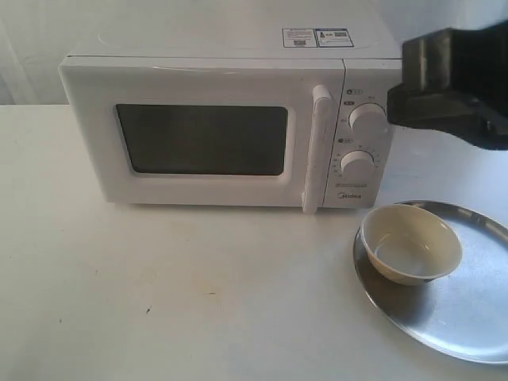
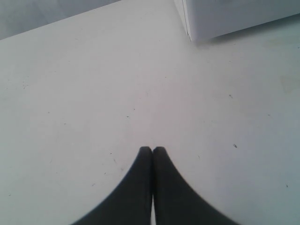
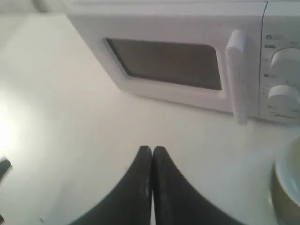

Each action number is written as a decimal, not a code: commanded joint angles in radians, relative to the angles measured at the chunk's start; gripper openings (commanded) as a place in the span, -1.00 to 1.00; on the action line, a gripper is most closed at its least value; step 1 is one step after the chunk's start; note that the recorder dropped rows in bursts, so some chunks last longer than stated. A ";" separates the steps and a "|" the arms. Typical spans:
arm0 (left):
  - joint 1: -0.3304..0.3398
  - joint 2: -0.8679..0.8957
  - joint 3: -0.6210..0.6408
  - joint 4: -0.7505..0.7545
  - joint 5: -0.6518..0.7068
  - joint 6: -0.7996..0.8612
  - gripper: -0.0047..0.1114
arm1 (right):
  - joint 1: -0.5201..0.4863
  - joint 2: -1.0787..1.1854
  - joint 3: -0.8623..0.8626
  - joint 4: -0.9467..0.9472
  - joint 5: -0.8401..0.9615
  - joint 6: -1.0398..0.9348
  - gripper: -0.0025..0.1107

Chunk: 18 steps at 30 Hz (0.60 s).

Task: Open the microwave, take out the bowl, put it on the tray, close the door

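White on white: the microwave stands on the pale table with its door flush shut. The bar handle is upright beside 2 round knobs, and stickers lie on the top. In front of the microwave and to its right, the cream bowl sits upright on the silver tray, close to the tray's left rim. The right gripper has its 2 black fingers pressed together tip to tip, above the table and facing the door. The right arm shows as a dark bulk beside the knobs. The left gripper also has its fingers together, over the table well away from the microwave.
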 commanded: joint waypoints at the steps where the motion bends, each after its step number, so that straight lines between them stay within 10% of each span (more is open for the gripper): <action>1: -0.004 -0.003 0.002 -0.004 0.000 -0.003 -0.92 | -0.208 -0.185 0.299 0.179 -0.402 0.003 -0.96; 9: -0.004 -0.003 0.002 -0.004 0.000 -0.003 -0.92 | -0.389 -0.565 0.898 0.498 -0.862 0.003 -0.96; 18: -0.004 -0.003 0.002 -0.004 0.000 -0.003 -0.92 | -0.389 -0.741 1.012 0.486 -0.658 -0.552 -0.96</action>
